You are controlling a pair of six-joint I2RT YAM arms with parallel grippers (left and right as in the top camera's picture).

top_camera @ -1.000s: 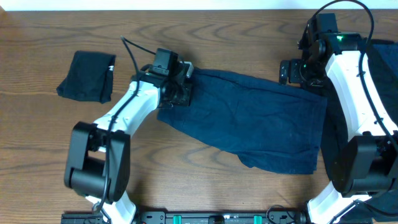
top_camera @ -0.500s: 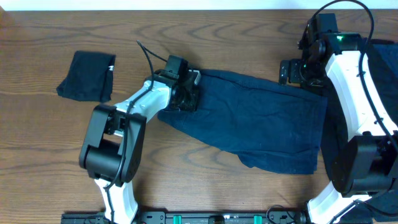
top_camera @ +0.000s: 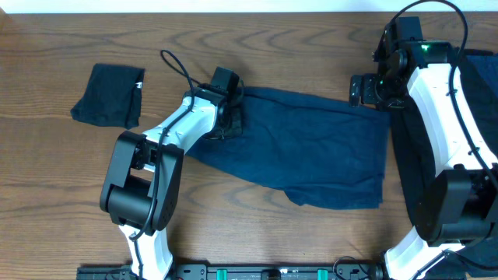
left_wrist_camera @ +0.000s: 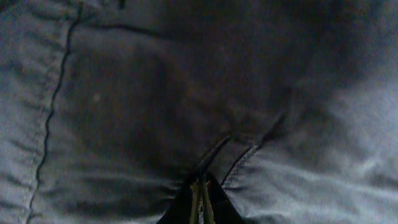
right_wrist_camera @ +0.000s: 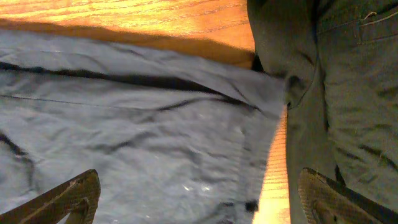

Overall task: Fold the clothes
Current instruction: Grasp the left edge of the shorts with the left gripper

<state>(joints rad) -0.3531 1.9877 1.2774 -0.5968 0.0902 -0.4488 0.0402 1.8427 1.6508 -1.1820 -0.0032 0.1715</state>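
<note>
The navy garment (top_camera: 311,155) lies spread across the middle of the table. My left gripper (top_camera: 227,117) is shut on its upper left edge; the left wrist view shows the jaws (left_wrist_camera: 202,200) closed with navy fabric (left_wrist_camera: 124,112) pinched between them. My right gripper (top_camera: 364,89) is open just above the garment's upper right corner. In the right wrist view its fingers (right_wrist_camera: 202,202) stand wide apart over the navy cloth (right_wrist_camera: 124,130). A folded black garment (top_camera: 107,95) with a small white tag lies at the far left. Another black garment (top_camera: 478,109) lies at the right edge, partly under my right arm.
The black garment (right_wrist_camera: 348,93) at the right lies beside the navy corner, with a strip of bare wood (right_wrist_camera: 273,180) between them. Bare wooden table (top_camera: 62,194) shows at the front left. The arm bases stand along the front edge.
My left gripper has drawn the navy garment leftward. Its right edge has slid away from the right arm. The right arm has stayed put.
</note>
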